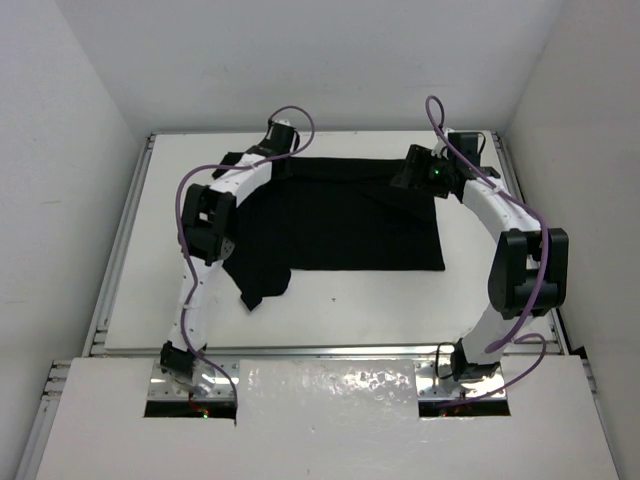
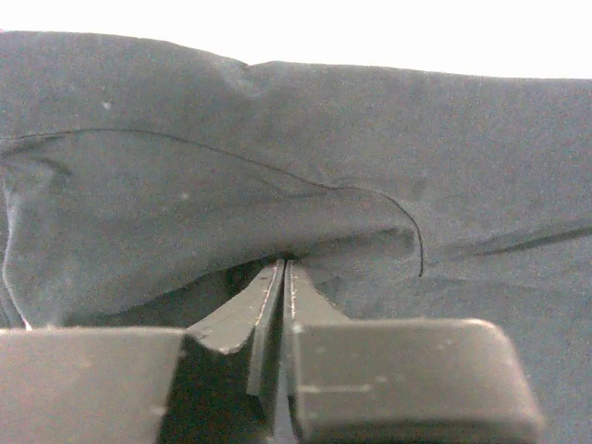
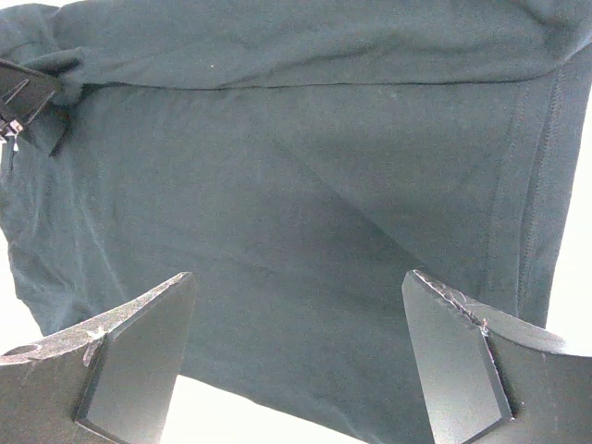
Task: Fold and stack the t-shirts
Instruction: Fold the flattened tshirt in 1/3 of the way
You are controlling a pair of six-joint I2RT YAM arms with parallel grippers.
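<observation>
The black t-shirt (image 1: 350, 215) lies spread on the white bench (image 1: 350, 310), stretching from the left fingers (image 2: 273, 296) across to the right fingers (image 3: 444, 342). Its far edge runs between the two. One corner of cloth trails away from the left fingers toward the near side of the bench, under the left arm (image 1: 200, 250).

The left fingers are clenched tight, their tips pressed together. A raised fold of the shirt is bunched right at those tips and appears pinched between them. Cloth spreads to both sides of them and beyond them.

The right fingers stand wide apart, released, with nothing between them. They hang above the shirt, with its flat cloth below the gap and a stitched hem just outside the right-hand finger. Bare bench shows on the near side of them.

The right arm (image 1: 510, 240) curves in from the bench's right side. Purple cables (image 1: 300, 115) loop over both arms.
</observation>
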